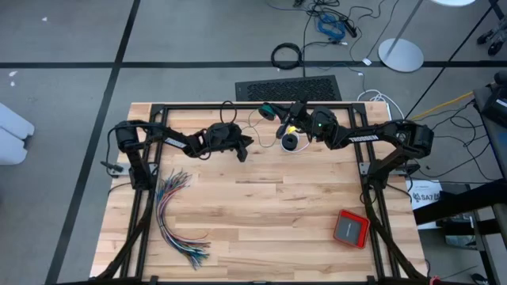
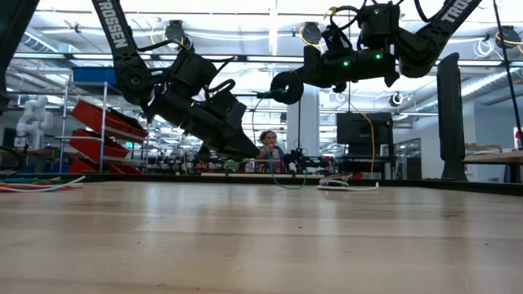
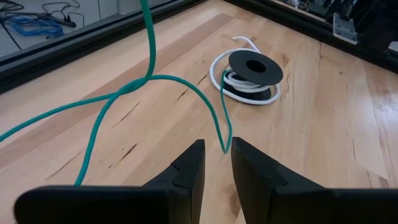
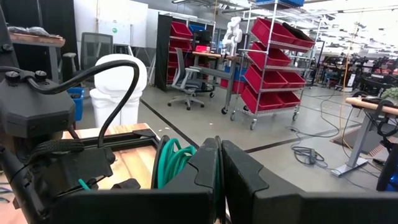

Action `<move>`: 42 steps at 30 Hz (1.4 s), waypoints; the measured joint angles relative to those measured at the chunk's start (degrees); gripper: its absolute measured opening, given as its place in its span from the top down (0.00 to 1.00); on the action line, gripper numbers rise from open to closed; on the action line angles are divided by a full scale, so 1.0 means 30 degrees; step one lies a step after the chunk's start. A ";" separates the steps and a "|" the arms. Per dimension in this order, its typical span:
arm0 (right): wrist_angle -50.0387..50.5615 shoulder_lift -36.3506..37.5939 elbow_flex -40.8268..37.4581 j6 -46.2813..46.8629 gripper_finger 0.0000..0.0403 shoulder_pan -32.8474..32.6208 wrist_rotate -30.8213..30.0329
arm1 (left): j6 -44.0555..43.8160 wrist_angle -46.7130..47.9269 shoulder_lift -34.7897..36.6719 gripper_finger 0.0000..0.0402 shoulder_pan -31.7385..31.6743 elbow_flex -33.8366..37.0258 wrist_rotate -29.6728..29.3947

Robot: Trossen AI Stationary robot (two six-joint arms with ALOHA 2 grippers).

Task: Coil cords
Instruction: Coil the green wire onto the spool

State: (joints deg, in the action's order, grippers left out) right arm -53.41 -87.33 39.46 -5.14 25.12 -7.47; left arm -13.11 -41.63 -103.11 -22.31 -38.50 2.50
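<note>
High view, left to right: many-coloured wire bundle fanned on the wooden table, near its left edge. Left gripper raised near the far edge, fingers slightly parted, nothing pinched, teal-green cord looping loose just ahead. Black spool with white cord lying flat just in front of the right gripper. Right gripper aloft, clenched on teal coil. Red box near right front corner.

Robotics lab: red-bin shelving, floor cables.
</note>
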 joint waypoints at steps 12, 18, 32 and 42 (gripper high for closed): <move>0.0051 0.0000 0.0000 0.0690 0.98 0.0002 0.0018 | 0.0527 0.1245 0.1139 0.79 0.0252 -0.0007 -0.1611; 0.0066 0.0000 0.0000 0.0698 0.98 0.0000 0.0010 | 0.1997 0.3097 0.2920 0.79 0.1017 -0.0007 -0.4448; 0.0058 0.0000 0.0000 0.0698 0.98 0.0007 -0.0004 | -0.1478 -0.3549 -0.1622 0.67 0.0618 0.0007 -0.2950; 0.0051 0.0000 0.0000 0.0843 0.98 0.0007 0.0003 | -0.2542 -0.6169 -0.2470 0.62 0.0230 0.0007 -0.2766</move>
State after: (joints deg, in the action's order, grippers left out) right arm -53.25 -87.33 39.46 -2.61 25.15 -7.46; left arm -20.73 -60.13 -110.52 -21.62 -38.48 -5.80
